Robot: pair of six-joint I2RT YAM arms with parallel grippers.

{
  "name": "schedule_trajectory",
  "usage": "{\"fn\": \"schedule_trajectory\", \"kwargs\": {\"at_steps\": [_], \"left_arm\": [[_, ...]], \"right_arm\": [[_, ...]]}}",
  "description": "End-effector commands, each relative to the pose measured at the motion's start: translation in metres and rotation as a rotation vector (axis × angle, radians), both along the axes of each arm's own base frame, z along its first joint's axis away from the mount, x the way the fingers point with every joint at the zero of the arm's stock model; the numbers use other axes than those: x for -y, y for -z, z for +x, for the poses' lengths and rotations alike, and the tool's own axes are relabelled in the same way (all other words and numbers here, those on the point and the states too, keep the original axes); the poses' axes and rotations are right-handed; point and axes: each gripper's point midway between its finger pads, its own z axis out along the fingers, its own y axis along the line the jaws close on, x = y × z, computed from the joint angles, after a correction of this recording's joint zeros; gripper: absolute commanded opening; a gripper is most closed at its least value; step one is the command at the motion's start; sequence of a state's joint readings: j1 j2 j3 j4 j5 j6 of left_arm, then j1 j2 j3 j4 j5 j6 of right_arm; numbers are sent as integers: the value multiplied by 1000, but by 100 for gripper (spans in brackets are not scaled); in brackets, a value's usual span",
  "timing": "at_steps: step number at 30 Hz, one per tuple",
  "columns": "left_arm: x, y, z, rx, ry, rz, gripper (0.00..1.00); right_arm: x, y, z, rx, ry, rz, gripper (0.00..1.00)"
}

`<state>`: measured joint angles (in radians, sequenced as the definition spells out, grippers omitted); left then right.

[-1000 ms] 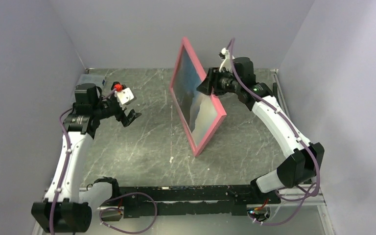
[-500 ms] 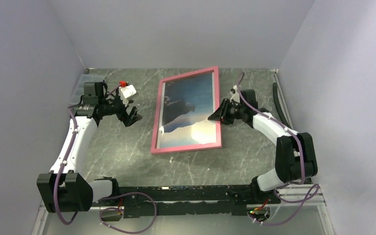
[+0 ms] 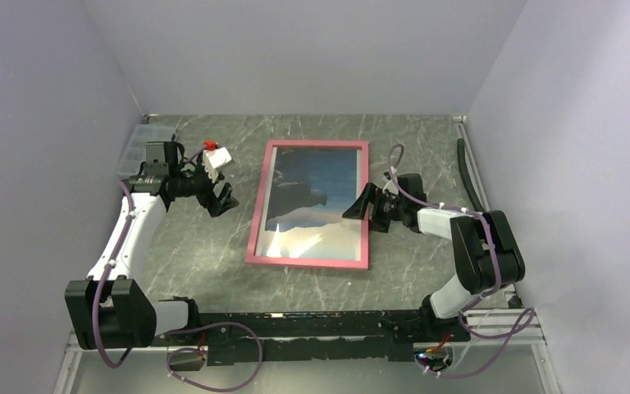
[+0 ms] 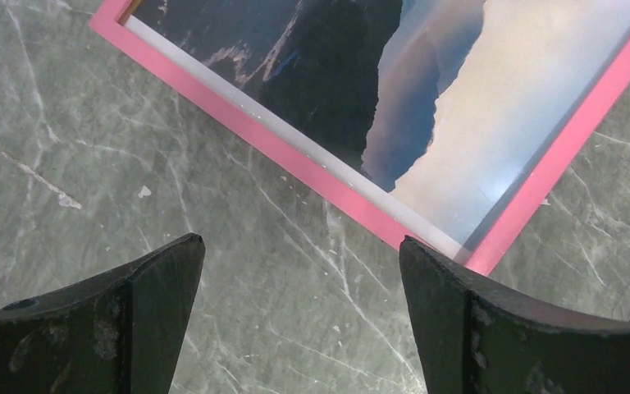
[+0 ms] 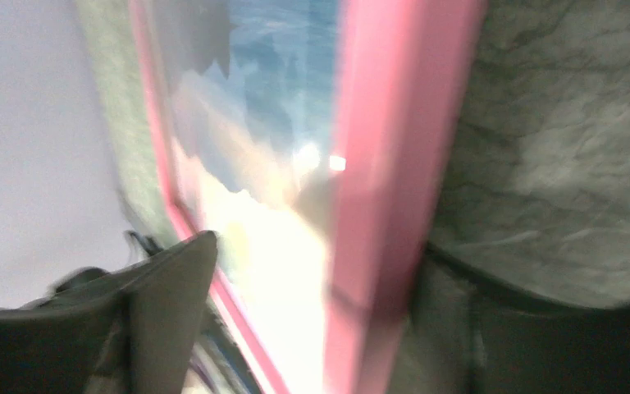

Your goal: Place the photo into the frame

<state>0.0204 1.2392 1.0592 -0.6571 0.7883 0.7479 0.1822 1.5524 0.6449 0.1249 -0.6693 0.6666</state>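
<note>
At the right-hand rail of the large pink thin-railed rectangular picture frame (image 3: pixel 308 261) (image 4: pixel 295 156) (image 5: pixel 385 164), about midway along it: right gripper (image 3: pixel 359 209) (image 5: pixel 316 246). Straddles that rail with black fingers (image 5: pixel 156 295) parted wider than the rail, one over the frame's glazed face, the other over the table just outside. Cannot tell from the blurred wrist view whether either finger touches the rail. Reaches in low from the right, forearm nearly level above the tabletop.

Left of the frame, near its left rail yet apart from it: left gripper (image 3: pixel 225 201) (image 4: pixel 297 242). Hangs over bare stone with jaws spread wide, holds nothing, points toward that left rail.

Between the two grippers: frame flat on the table, pink face up, long sides running away from the arm bases, near end skewed slightly leftward.

Inside the frame, under the glazing: thin glossy rectangular print (image 3: pixel 316 205) (image 4: pixel 377 82) (image 5: pixel 262 123) of dark mountains, blue toward the far end and pale sky toward the near end. Shows a pale sliver between print and left rail in the left wrist view.

Underneath: grey-green marbled tabletop (image 3: pixel 426 139) (image 4: pixel 90 164). At its far left corner: clear plastic box (image 3: pixel 134 146). Around three sides: plain lilac walls (image 3: pixel 295 57).
</note>
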Motion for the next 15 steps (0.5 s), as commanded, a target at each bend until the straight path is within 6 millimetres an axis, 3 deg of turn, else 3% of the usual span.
{"fn": "schedule_trajectory", "kwargs": {"at_steps": [1,8,12,15], "left_arm": [[0,8,2,4,17,4,94],[-1,11,2,-2,10,-1,94],[-4,16,5,-15,-17,-2,94],[-8,17,11,-19,-50,-12,94]], "right_arm": [[3,3,19,133,-24,-50,99],[16,8,24,108,11,-110,100],[60,20,21,32,124,-352,100],[86,5,21,47,209,-478,100]]}}
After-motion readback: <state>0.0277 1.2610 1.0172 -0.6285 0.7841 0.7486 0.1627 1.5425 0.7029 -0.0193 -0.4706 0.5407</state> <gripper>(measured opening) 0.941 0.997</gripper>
